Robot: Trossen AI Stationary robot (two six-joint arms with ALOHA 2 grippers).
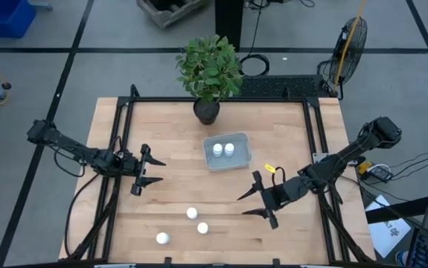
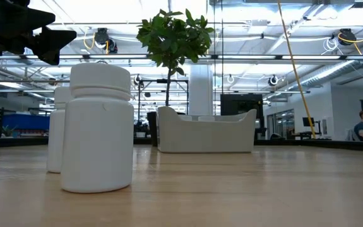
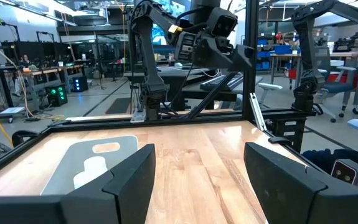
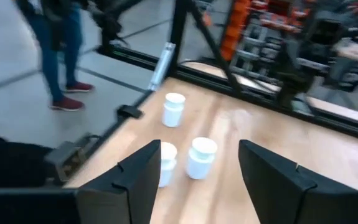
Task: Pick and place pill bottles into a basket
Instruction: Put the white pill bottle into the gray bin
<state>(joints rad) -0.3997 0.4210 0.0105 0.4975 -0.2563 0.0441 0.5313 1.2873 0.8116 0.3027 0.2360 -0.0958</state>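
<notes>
The pale grey-blue basket [image 1: 227, 151] stands at the table's middle with two white pill bottles [image 1: 223, 149] inside; it also shows in the low view [image 2: 206, 131] and the left wrist view [image 3: 88, 163]. Three more bottles stand upright on their bases near the front edge [image 1: 191, 214] [image 1: 202, 228] [image 1: 162, 238], and show in the right wrist view [image 4: 201, 157] [image 4: 174, 109], two of them also in the low view [image 2: 98, 126]. My left gripper [image 1: 152, 171] is open and empty left of the basket. My right gripper [image 1: 252, 204] is open and empty right of the loose bottles.
A dark pot with a leafy plant [image 1: 208, 74] stands at the table's far edge behind the basket. A black frame [image 1: 124, 112] runs along the table's sides. A person's legs [image 4: 57, 50] show beyond the table in the right wrist view.
</notes>
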